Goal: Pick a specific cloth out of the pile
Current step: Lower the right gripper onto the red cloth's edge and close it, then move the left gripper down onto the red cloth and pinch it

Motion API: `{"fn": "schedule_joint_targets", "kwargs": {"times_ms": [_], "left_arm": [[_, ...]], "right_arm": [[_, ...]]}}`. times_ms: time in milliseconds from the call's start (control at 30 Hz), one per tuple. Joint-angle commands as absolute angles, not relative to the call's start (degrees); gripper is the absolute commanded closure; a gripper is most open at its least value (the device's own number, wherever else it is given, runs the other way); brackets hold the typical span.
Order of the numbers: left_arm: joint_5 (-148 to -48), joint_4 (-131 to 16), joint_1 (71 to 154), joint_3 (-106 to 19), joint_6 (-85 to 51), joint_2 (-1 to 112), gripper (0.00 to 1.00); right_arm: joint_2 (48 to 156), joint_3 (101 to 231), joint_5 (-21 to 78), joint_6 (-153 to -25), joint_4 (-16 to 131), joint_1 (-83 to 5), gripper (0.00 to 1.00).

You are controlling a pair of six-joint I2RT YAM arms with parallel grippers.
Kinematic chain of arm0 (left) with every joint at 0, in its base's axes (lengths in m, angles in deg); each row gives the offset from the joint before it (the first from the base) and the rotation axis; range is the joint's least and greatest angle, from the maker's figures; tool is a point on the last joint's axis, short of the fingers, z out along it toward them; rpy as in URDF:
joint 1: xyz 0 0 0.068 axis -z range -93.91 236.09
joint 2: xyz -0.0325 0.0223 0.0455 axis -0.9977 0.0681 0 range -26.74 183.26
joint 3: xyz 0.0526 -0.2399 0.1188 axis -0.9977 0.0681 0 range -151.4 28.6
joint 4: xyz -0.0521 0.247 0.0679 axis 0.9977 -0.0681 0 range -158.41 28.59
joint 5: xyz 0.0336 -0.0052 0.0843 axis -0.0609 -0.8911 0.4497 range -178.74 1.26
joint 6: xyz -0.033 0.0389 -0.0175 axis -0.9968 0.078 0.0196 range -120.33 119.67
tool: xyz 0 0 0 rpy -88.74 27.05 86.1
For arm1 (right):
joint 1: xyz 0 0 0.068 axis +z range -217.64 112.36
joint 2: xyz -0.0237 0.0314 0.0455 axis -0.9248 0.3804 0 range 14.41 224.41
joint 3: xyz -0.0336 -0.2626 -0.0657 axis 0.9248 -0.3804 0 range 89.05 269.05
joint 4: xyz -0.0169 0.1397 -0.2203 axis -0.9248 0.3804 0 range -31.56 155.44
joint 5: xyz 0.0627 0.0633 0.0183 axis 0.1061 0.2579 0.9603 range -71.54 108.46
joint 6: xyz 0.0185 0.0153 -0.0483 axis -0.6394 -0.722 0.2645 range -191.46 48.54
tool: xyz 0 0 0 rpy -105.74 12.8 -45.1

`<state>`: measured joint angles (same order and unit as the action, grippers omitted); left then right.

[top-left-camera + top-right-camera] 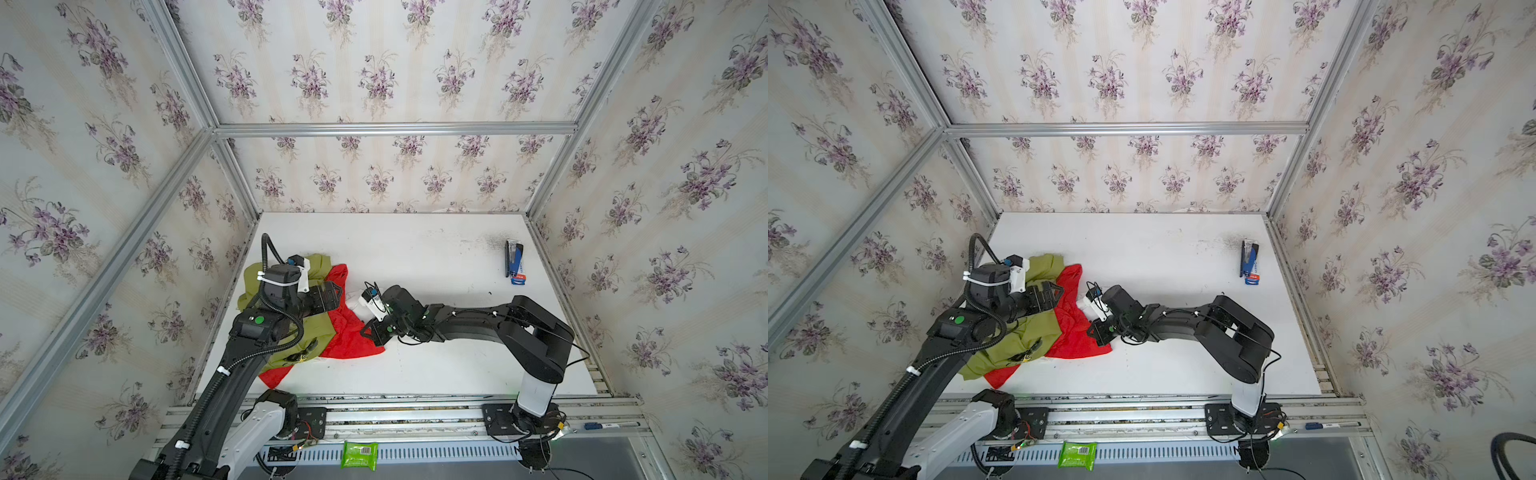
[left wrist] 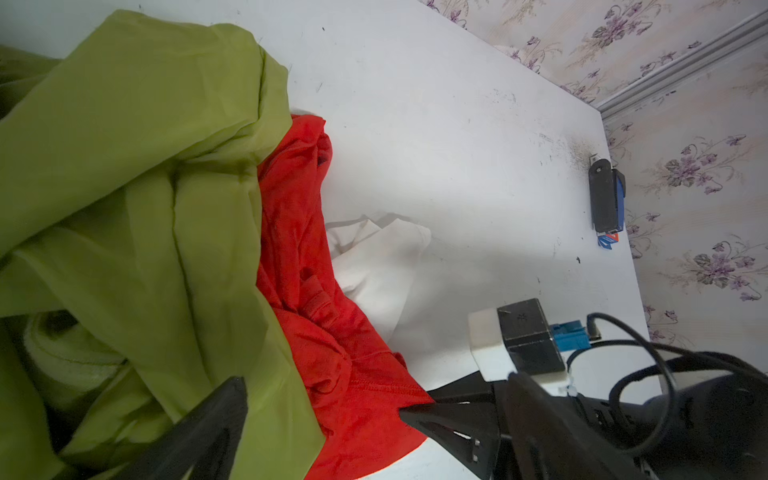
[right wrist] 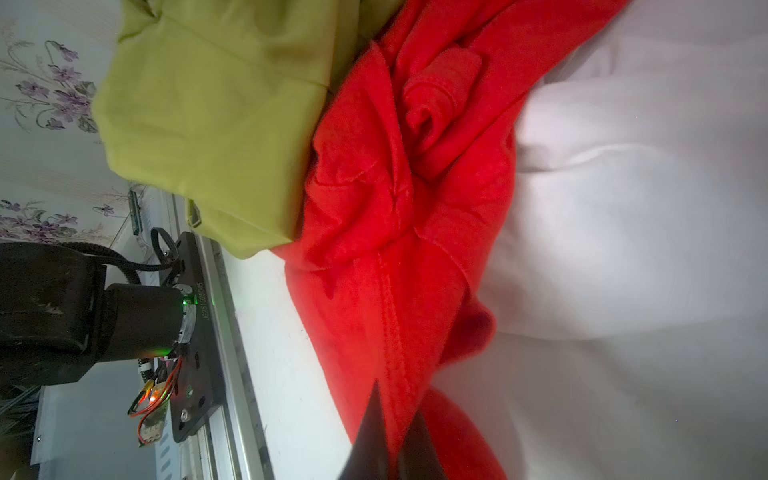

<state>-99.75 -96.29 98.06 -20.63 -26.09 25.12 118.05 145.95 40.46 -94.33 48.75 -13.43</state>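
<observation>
Since everything soft is bunched toward the left side of the table (image 1: 436,249), the pile (image 1: 320,340) is found there in both top views. The olive-green cloth (image 1: 1017,332) is draped furthest left, and the red cloth (image 1: 353,338) is tucked partly under it, spilling out to its right. The left hand (image 1: 334,293) is held wide open over the spot where olive and red meet, with nothing gripped. A white cloth (image 2: 374,266) can be spotted just right of the red one. Further right, the right hand (image 3: 395,440) is clamped shut on a stitched edge of the red cloth. A blue-and-black stapler (image 1: 514,257) is parked well apart, at the far right.
</observation>
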Motion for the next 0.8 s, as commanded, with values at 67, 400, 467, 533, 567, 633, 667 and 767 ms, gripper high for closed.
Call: {"fn": "schedule_joint_targets", "kwargs": {"times_ms": [67, 400, 467, 533, 567, 633, 667, 767], "left_arm": [[-96.9, -98.7, 100.3, -23.5, -23.1, 24.9, 0.03], [-88.8, -100.4, 104.6, -31.2, -20.8, 36.6, 0.14], [-86.9, -100.6, 105.5, -33.7, -20.3, 40.1, 0.14], [-85.7, -100.8, 106.0, -36.0, -19.8, 43.2, 0.14], [-85.1, -100.8, 106.3, -37.1, -19.3, 46.1, 0.15], [-83.9, -101.2, 106.6, -39.3, -18.4, 49.7, 0.17], [-83.2, -101.4, 106.8, -40.4, -17.9, 51.6, 0.18], [-81.5, -102.8, 107.4, -43.7, -16.7, 56.9, 0.21]], "right_arm": [[114.1, 146.1, 39.0, -92.4, 48.1, -13.4, 1.00], [107.9, 133.1, 32.2, -89.1, 25.5, -12.7, 1.00], [108.0, 130.6, 30.1, -87.2, 20.4, -12.2, 1.00], [108.3, 129.7, 28.8, -85.7, 18.6, -11.9, 1.00], [108.4, 129.7, 28.5, -84.9, 18.6, -11.8, 1.00], [108.7, 129.4, 28.2, -83.7, 17.9, -11.5, 1.00], [108.6, 129.0, 28.0, -83.1, 17.1, -11.3, 1.00], [108.2, 127.7, 27.5, -81.6, 15.6, -10.8, 1.00]]}}
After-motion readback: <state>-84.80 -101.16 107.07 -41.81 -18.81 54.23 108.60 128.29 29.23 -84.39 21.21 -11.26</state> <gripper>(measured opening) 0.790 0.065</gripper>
